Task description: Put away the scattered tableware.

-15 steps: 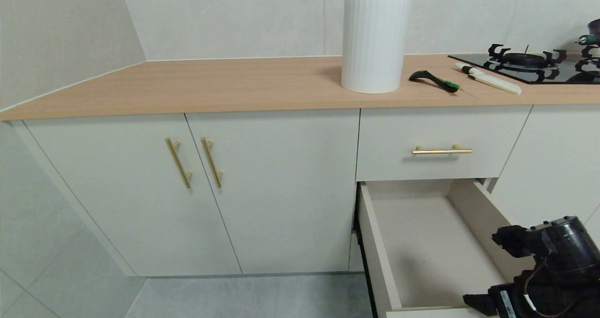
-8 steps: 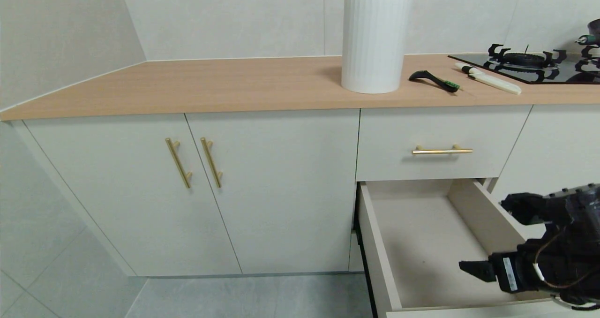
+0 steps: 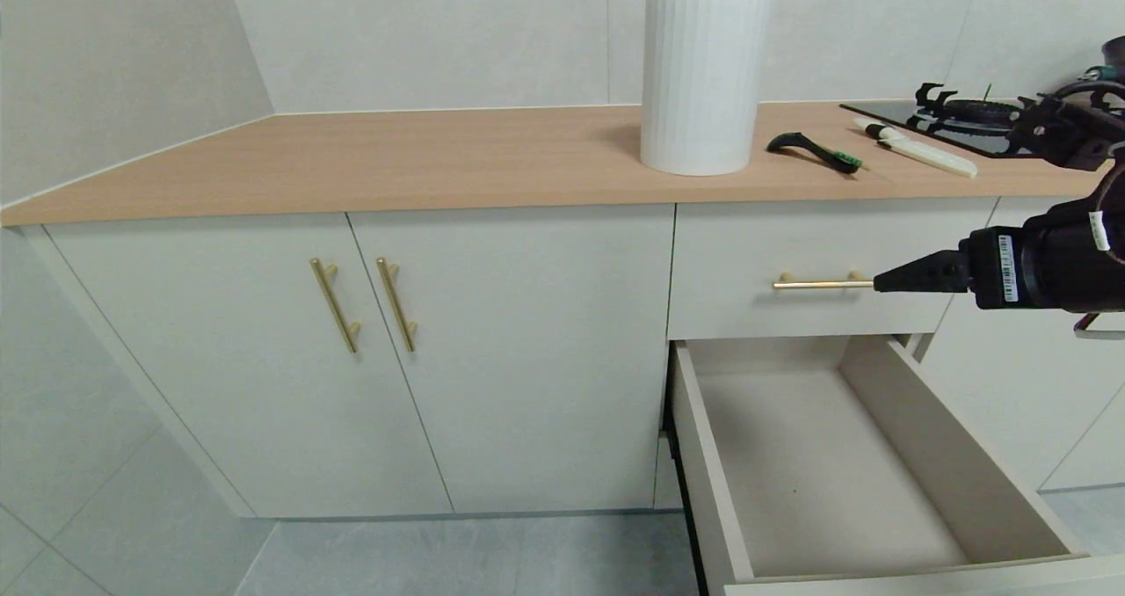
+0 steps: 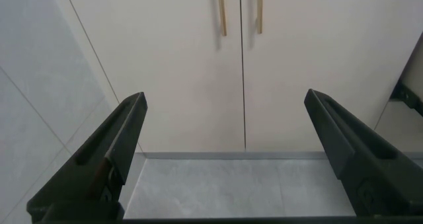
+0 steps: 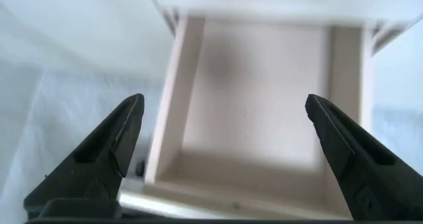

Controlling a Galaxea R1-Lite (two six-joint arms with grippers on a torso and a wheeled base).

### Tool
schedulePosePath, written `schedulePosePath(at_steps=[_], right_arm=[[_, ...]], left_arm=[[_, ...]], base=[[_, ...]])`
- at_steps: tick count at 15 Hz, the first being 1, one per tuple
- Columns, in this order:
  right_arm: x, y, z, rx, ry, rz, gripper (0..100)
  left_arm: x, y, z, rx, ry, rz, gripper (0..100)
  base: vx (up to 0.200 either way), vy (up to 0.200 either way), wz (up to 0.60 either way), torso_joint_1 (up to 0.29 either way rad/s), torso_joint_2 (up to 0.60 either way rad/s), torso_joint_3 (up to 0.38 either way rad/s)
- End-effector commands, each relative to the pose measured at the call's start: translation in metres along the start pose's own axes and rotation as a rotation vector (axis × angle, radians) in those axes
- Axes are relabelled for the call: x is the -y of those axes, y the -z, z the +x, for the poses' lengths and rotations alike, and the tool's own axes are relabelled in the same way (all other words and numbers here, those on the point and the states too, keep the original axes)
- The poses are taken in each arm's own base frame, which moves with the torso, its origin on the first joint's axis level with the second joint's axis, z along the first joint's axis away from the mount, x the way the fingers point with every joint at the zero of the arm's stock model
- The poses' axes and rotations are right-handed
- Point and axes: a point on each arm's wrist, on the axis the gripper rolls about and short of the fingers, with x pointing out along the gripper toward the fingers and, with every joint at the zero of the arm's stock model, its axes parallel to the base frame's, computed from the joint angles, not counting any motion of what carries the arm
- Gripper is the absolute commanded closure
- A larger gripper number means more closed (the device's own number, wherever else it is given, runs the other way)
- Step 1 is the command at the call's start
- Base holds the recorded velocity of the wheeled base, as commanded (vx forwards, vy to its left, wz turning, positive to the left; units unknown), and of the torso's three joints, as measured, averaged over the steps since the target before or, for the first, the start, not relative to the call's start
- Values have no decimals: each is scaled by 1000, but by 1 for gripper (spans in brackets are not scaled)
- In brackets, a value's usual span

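Tile all round: pale wall (image 3: 422,33) behind, grey floor (image 3: 439,552) below. Wooden counter (image 3: 395,161) over white doors (image 3: 220,359) with gold handles. Bottom drawer (image 3: 703,455) pulled out under a shut drawer (image 3: 747,262). On the counter, ribbed white cylinder (image 3: 703,82) and, at the right end, hob (image 3: 967,111); between them black peeler (image 3: 813,150) and white utensil (image 3: 923,155), both lying flat, neither in the bottom drawer. Right gripper (image 5: 221,115) spread wide over the bottom drawer, holding nothing. Left gripper (image 4: 225,102) likewise wide and empty, facing the doors.

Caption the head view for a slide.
Open right gripper hovers above the pulled-out drawer; black utensil and white utensil lie on the counter.
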Motion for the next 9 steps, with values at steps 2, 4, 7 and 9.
schedulePosePath(at_steps=[2, 4, 7, 9], right_arm=[[8, -4, 2, 13, 27, 9, 0], [14, -7, 1, 30, 42, 10, 0], [16, -9, 4, 51, 47, 14, 0], [16, -8, 9, 42, 50, 14, 0]], left_arm=[[0, 0, 0, 1, 0, 0, 0], [0, 0, 0, 1, 0, 0, 0], [0, 0, 0, 1, 0, 0, 0], [0, 0, 0, 1, 0, 0, 0]], base=[[0, 0, 0, 0, 0, 0], [0, 0, 0, 0, 0, 0], [0, 0, 0, 2, -37, -38], [0, 0, 0, 24, -229, -269]])
